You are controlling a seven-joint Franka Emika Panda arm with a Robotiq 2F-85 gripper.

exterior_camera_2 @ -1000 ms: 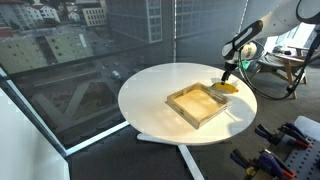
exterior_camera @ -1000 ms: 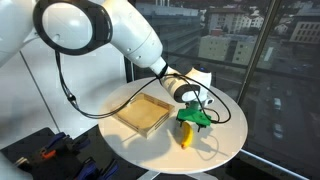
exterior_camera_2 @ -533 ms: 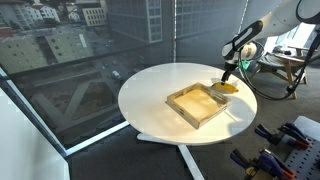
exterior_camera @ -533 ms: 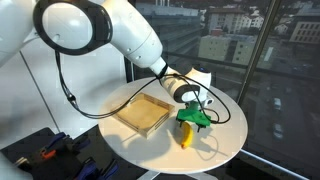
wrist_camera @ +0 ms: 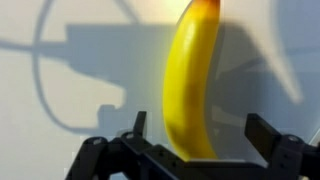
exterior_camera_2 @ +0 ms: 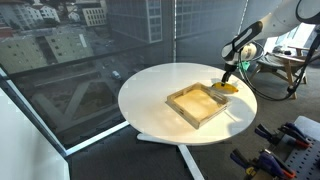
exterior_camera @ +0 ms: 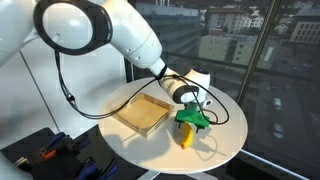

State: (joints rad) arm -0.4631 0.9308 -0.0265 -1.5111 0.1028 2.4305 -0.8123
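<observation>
One banana (wrist_camera: 192,80) lies inside the wide-open claw (wrist_camera: 200,130); one wooden tray (exterior_camera: 143,115) sits nearby

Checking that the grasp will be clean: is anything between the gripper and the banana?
Nothing visible. In the wrist view the banana lies on the white table, directly between the fingers of the open gripper, with bare table on either side. In an exterior view the wooden tray sits apart from it.
</observation>
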